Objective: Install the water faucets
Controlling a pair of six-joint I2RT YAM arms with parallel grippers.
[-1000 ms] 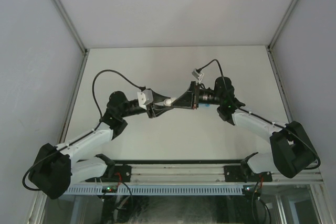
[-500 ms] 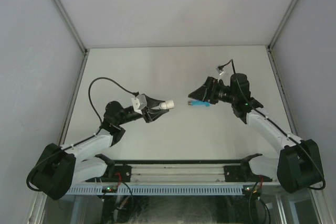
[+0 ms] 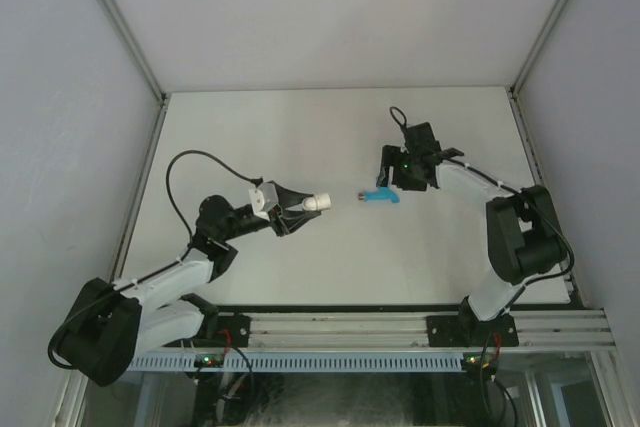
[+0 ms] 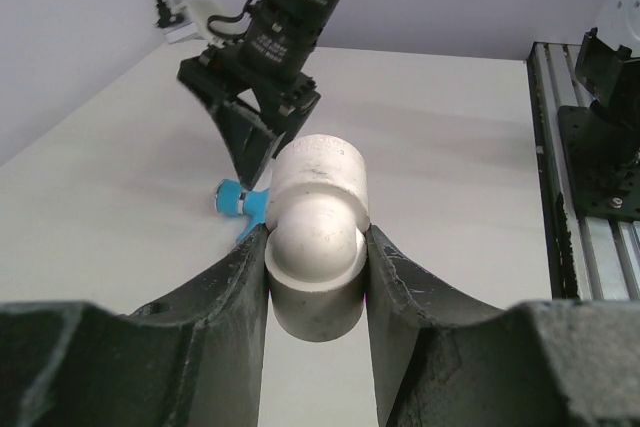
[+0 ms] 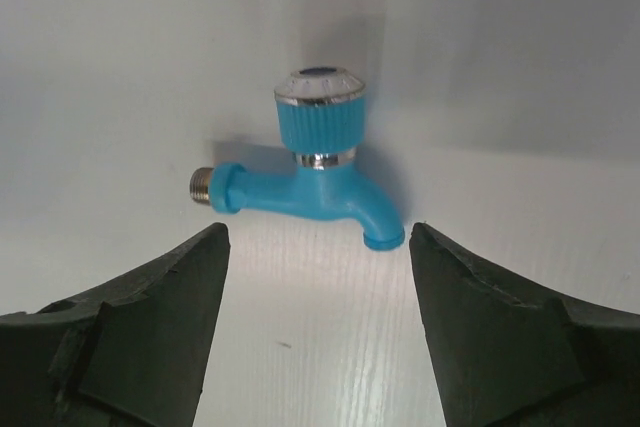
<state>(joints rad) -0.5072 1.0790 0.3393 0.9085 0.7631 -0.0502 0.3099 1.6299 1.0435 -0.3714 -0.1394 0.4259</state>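
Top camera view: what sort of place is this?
Probably a robot test booth: plain white panel walls, two arms bolted to a metal rail, one small blue plastic tap on the table.

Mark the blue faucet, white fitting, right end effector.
blue faucet [image 5: 297,197]: right wrist view, spout body.
white fitting [image 4: 318,232]: left wrist view, rounded front.
right end effector [image 5: 316,239]: right wrist view, between fingertips.

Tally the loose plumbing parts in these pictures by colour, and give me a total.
Blue, the bright blue plastic tap on the table: 1
White-grey, the white-grey cylindrical pipe fitting: 1
Total: 2
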